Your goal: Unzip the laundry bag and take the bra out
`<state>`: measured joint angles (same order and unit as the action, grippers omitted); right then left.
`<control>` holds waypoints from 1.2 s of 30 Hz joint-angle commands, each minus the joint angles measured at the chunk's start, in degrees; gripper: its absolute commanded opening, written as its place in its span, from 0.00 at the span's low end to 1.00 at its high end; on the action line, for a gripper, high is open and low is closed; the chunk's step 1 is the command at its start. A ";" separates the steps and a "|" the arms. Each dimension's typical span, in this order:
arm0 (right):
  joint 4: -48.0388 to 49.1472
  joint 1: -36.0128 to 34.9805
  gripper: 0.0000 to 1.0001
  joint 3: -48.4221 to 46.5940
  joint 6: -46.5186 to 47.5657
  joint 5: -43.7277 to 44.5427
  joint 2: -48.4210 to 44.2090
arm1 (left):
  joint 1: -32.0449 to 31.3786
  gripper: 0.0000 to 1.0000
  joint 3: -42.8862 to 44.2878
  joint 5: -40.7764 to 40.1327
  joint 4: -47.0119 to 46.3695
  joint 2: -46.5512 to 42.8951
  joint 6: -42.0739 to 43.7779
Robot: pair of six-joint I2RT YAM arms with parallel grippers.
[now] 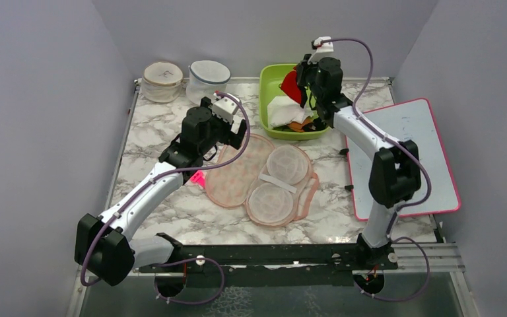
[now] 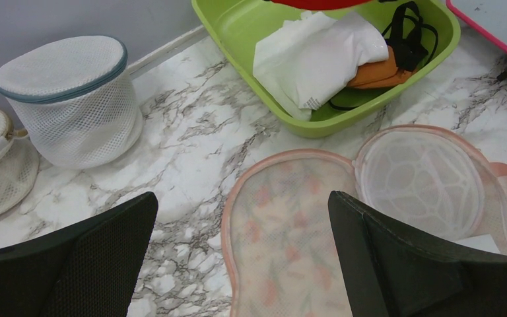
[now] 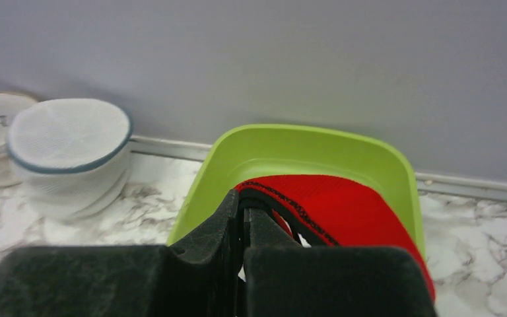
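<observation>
Red bra (image 3: 350, 205) held above the green bin (image 3: 290, 142) at the far edge of the counter (image 1: 171, 205); laundry bag (image 1: 264, 178) laid open mid-counter.

Most of the bra is hidden. From above only a red patch is seen beside the right gripper (image 1: 305, 86). In the wrist view one black-trimmed cup is cut off by the fingers clenched on its edge, so its long axis cannot be told. The bag's two halves are spread flat, with two round mesh cups facing up. Its long axis runs from left to right across the counter, the right end slightly nearer. Its far-left end is covered from above by the left gripper (image 1: 236, 132), whose fingers are spread wide with nothing between them. A white cloth (image 2: 317, 59) is seen lying in the bin.
</observation>
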<state>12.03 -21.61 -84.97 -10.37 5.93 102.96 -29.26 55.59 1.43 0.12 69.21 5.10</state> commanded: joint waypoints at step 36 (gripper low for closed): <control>-5.42 7.37 0.67 20.67 -9.45 -39.64 -8.31 | -0.63 0.98 1.81 0.70 0.13 2.20 -0.03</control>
<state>5.98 -13.54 -72.69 -21.30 -29.43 104.14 -29.65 55.59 1.50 0.69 71.37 5.08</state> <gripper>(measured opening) 0.661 0.984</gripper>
